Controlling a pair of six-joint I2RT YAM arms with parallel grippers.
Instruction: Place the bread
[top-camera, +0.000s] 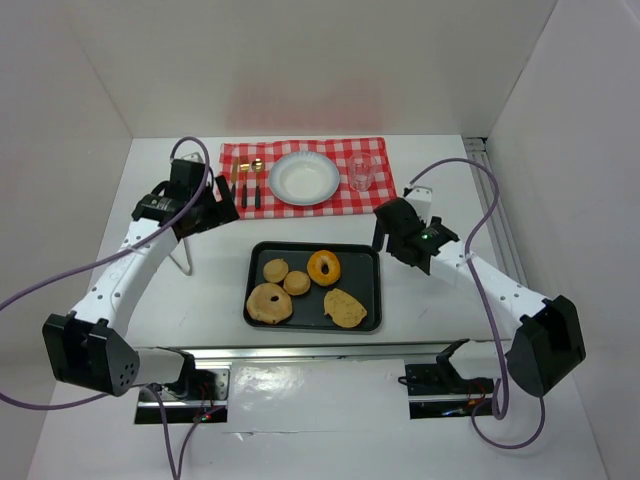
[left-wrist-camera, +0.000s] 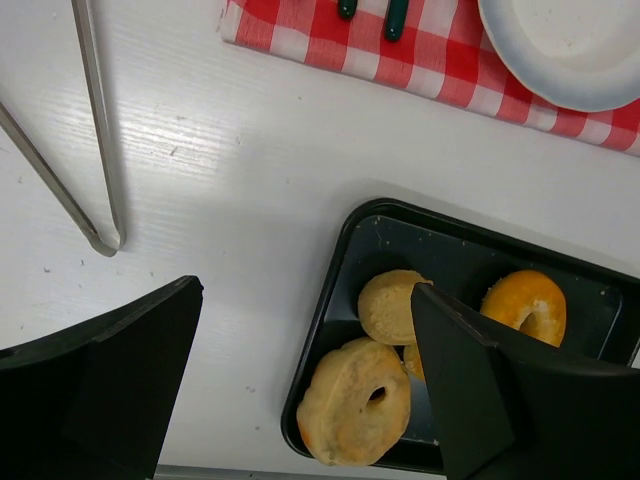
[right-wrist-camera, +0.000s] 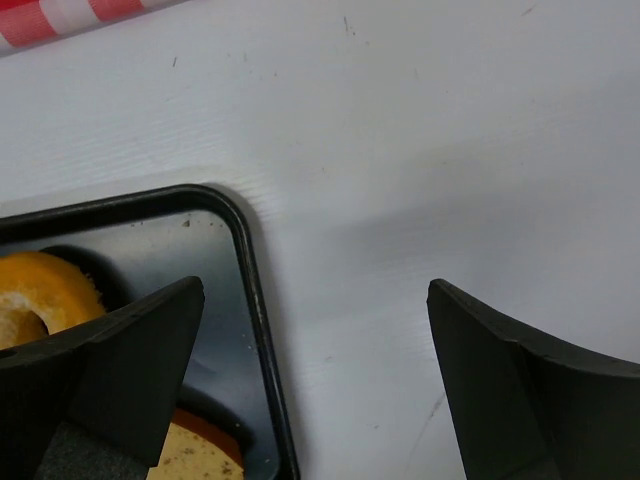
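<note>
- Bare table separates the tray (top-camera: 360, 270) from the checked cloth (top-camera: 320, 150) at its 12 o'clock.
- On the cloth, a glass (top-camera: 361, 171) stands just beside the plate (top-camera: 304, 178) at the plate's 3 o'clock, and cutlery (top-camera: 248, 186) lies at its 9 o'clock.
- Tongs (left-wrist-camera: 98, 120) lie on the table at the tray's 9 to 10 o'clock.
- The table at the tray's 3 o'clock is bare.
- Breads (top-camera: 297, 283) crowd the tray; only its 2 o'clock corner is bare.

Left arm (top-camera: 120, 275): extends from the near left corner toward the far edge, wrist turned inward. Left gripper (top-camera: 215, 208): jaws wide apart, holding nothing. Right arm (top-camera: 490, 285): extends from the near right corner, angled inward. Right gripper (top-camera: 385, 228): jaws wide apart, holding nothing.
</note>
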